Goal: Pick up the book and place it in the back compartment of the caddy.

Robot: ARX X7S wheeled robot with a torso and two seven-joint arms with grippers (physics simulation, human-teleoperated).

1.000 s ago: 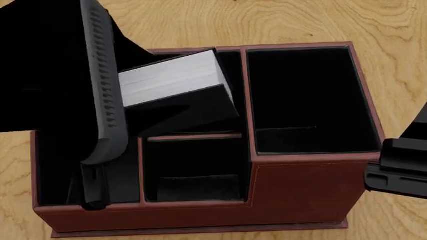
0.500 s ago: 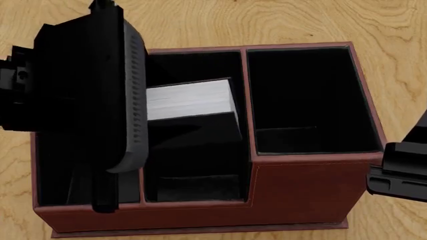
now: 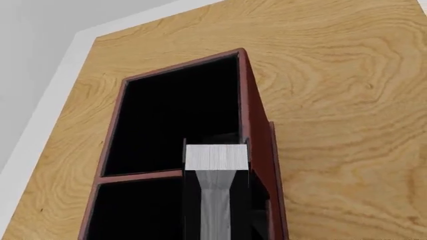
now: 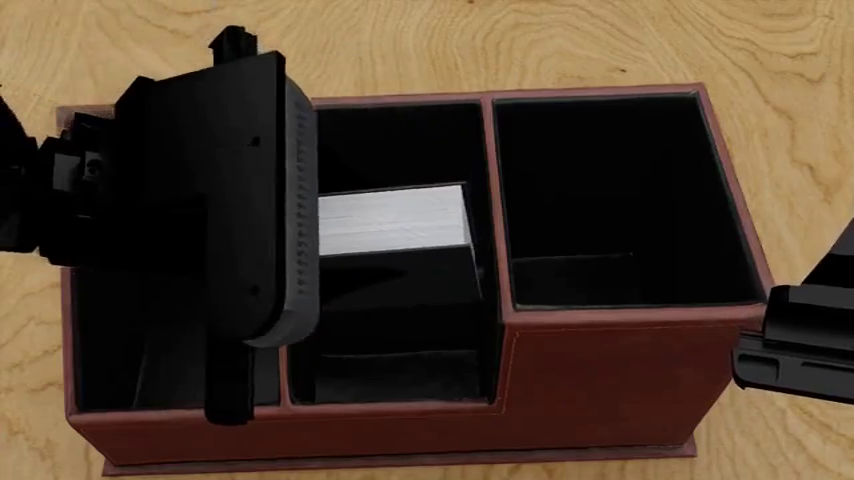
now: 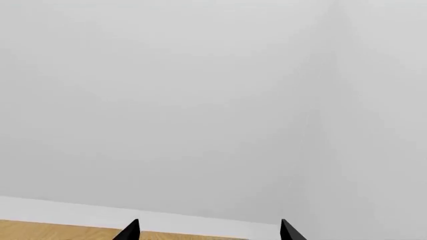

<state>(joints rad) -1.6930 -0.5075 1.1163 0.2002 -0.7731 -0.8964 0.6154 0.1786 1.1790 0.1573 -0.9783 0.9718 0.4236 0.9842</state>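
The caddy [image 4: 601, 385] is a red-brown box with black-lined cells in the middle of the head view. My left gripper [image 4: 300, 245] hangs over its left side, shut on the book [image 4: 394, 218]. The book is black with white page edges and reaches down into the back middle cell. In the left wrist view the book's white page edges [image 3: 215, 156] run straight out from between the jaws, next to the caddy's wall [image 3: 252, 110]. My right gripper [image 5: 209, 235] is open and holds nothing. In the head view it is off the caddy's right front corner [image 4: 801, 345].
The caddy stands on a wooden table [image 4: 427, 40]. Its large right cell [image 4: 621, 200] and small front middle cell [image 4: 387, 375] hold nothing I can see. The left arm hides the back of the left cell. The table's pale edge [image 3: 60, 85] lies beyond the caddy.
The left arm has shifted right and lowered. The book has gone from tilted above the back cell to lower and more level inside it. The right gripper has barely moved.
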